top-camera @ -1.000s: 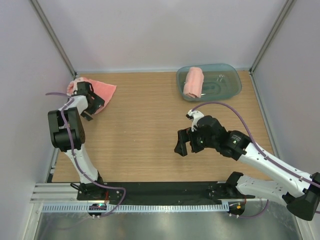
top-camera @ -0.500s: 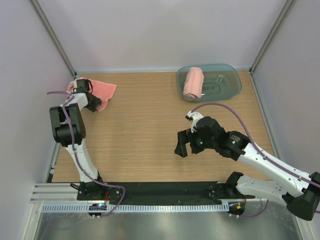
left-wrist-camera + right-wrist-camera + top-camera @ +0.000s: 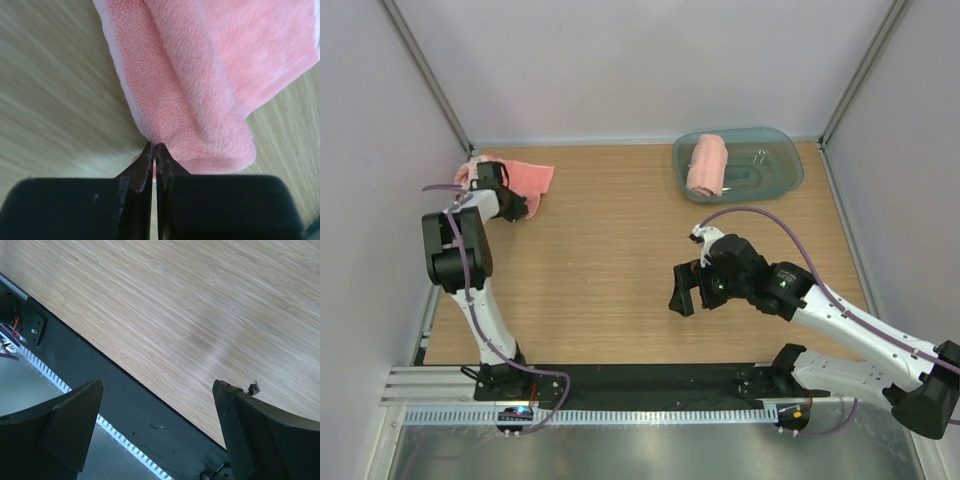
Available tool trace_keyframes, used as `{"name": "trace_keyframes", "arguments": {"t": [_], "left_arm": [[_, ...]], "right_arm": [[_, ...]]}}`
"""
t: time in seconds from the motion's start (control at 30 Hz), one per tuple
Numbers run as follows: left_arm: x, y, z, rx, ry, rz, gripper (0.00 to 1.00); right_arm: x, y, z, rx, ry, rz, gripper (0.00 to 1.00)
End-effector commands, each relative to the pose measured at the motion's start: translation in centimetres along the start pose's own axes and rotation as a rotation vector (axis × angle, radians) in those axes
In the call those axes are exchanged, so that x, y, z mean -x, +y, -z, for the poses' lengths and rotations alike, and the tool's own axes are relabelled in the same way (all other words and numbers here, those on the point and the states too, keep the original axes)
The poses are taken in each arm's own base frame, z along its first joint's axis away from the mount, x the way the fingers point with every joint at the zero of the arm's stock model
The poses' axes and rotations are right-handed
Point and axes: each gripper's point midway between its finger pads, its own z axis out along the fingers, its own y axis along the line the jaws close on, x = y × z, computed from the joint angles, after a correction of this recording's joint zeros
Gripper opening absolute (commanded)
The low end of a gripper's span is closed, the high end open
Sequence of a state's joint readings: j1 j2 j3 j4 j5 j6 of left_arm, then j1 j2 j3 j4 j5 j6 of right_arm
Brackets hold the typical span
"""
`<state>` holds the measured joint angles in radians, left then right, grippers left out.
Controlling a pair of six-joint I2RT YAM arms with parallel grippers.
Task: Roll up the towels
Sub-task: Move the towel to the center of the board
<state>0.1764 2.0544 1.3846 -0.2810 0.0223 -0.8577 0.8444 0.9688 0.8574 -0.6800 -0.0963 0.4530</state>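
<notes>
Pinching the edge of a flat salmon-pink terry cloth towel (image 3: 200, 75), the left pincer (image 3: 154, 150) is clenched tight, with a thin sliver of pink cloth showing between its black fingers (image 3: 135, 185). From the tips, the towel spreads forward and to the right in the wrist view. A fold runs along its near side, and it lies on the pale wooden tabletop (image 3: 610, 230). Seen from above, this pincer (image 3: 508, 200) sits at the towel's near edge, and the cloth (image 3: 528, 177) reaches away from it toward the far left corner.

The right pincer (image 3: 690, 292) is released — jaws spread wide, nothing between them — and hangs over bare wood, well apart from the left pincer. Beyond it, toward the back wall, a second salmon-pink towel (image 3: 707, 165) lies rolled inside a translucent blue-green plastic tub (image 3: 775, 178).
</notes>
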Motion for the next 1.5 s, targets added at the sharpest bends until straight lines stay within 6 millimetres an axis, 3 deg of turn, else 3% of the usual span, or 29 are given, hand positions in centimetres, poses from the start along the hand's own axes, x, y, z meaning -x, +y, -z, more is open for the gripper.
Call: {"name": "trace_keyframes", "arguments": {"t": [0.0,0.13,0.17,0.2,0.23,0.3,0.33,0.43,0.47,0.53,0.57,0.67,0.7,0.73,0.77,0.8,0.83,0.93,0.97,1.03,1.07,1.1,1.17,1.2,1.23,1.3,1.33,1.43,1.47], "left_arm": [[-1.1,-2.6,3.2,-0.078,-0.011,-0.039,0.00],[-4.0,-3.9,6.2,-0.108,-0.019,-0.099,0.00],[-5.6,-3.1,6.5,-0.100,0.004,-0.104,0.00],[-6.2,-3.5,7.6,-0.123,-0.001,-0.112,0.00],[-8.4,-4.4,8.5,-0.148,0.022,-0.148,0.00],[-10.7,-3.5,9.2,-0.120,0.010,-0.182,0.00],[-13.2,-5.0,11.0,-0.163,0.015,-0.235,0.00],[-17.4,-6.0,12.9,-0.193,0.025,-0.280,0.00],[-20.6,-7.0,13.9,-0.228,0.061,-0.335,0.00],[-23.5,-7.8,14.3,-0.239,0.092,-0.345,0.00],[-26.5,-8.7,15.2,-0.273,0.128,-0.387,0.00],[-30.4,-10.8,15.7,-0.288,0.166,-0.422,0.00],[-32.9,-11.4,16.5,-0.306,0.199,-0.431,0.00],[-34.0,-13.0,17.3,-0.340,0.209,-0.428,0.00],[-35.9,-13.0,16.8,-0.330,0.237,-0.446,0.00],[-38.4,-13.6,18.0,-0.361,0.271,-0.474,0.00],[-39.9,-15.8,19.6,-0.425,0.302,-0.470,0.00],[-44.6,-17.0,22.0,-0.483,0.348,-0.607,0.08],[-44.5,-17.3,22.8,-0.484,0.333,-0.627,0.24],[-42.7,-17.2,24.4,-0.507,0.295,-0.621,0.44],[-41.8,-15.4,23.6,-0.470,0.271,-0.634,0.62],[-39.2,-15.4,25.3,-0.490,0.218,-0.608,0.67],[-35.7,-14.2,25.7,-0.466,0.158,-0.590,0.73],[-34.1,-11.7,24.8,-0.398,0.126,-0.608,0.73],[-31.6,-11.7,27.0,-0.435,0.086,-0.578,0.73],[-27.9,-8.5,26.5,-0.341,-0.023,-0.590,0.76],[-26.0,-7.9,28.3,-0.369,-0.063,-0.562,0.78],[-23.6,-4.0,28.0,-0.304,-0.095,-0.556,0.81],[-22.7,-3.4,29.2,-0.331,-0.107,-0.528,0.81]], "right_arm": [[1.1,0.8,0.5,0.025,-0.052,-0.015,1.00],[1.9,0.6,0.9,0.006,-0.088,-0.025,1.00],[2.1,0.4,1.0,-0.008,-0.096,-0.033,1.00],[2.5,0.4,1.2,-0.017,-0.112,-0.042,1.00],[2.6,0.1,1.3,-0.032,-0.119,-0.052,1.00],[3.4,-1.1,2.0,-0.106,-0.170,-0.075,1.00],[3.6,-1.6,2.2,-0.135,-0.188,-0.101,1.00],[4.2,-3.9,3.5,-0.255,-0.264,-0.152,1.00],[4.1,-4.5,3.9,-0.287,-0.273,-0.163,1.00],[4.7,-5.9,5.3,-0.364,-0.337,-0.188,1.00],[4.7,-6.4,6.0,-0.396,-0.350,-0.211,1.00],[5.0,-7.9,7.9,-0.488,-0.402,-0.255,1.00],[5.0,-8.3,8.3,-0.508,-0.413,-0.268,1.00],[5.1,-8.9,9.0,-0.544,-0.437,-0.281,1.00],[4.9,-9.3,9.5,-0.570,-0.436,-0.285,1.00],[4.8,-9.6,9.9,-0.589,-0.450,-0.305,1.00],[4.9,-10.2,10.6,-0.623,-0.475,-0.317,1.00],[4.6,-10.7,11.3,-0.647,-0.489,-0.337,1.00],[4.6,-10.6,11.4,-0.638,-0.490,-0.346,1.00],[4.6,-10.1,10.8,-0.608,-0.472,-0.350,1.00],[4.6,-9.5,10.2,-0.575,-0.455,-0.351,1.00],[4.7,-9.1,9.6,-0.555,-0.441,-0.354,1.00],[5.0,-8.1,7.8,-0.504,-0.404,-0.344,1.00],[5.2,-7.6,7.2,-0.483,-0.395,-0.344,1.00],[5.5,-7.5,6.5,-0.471,-0.381,-0.338,1.00],[6.0,-6.7,4.1,-0.431,-0.324,-0.349,1.00],[6.1,-6.7,3.1,-0.420,-0.298,-0.352,1.00],[5.9,-7.7,-0.7,-0.353,-0.187,-0.423,1.00],[5.7,-9.2,-2.5,-0.318,-0.140,-0.498,1.00]]}}
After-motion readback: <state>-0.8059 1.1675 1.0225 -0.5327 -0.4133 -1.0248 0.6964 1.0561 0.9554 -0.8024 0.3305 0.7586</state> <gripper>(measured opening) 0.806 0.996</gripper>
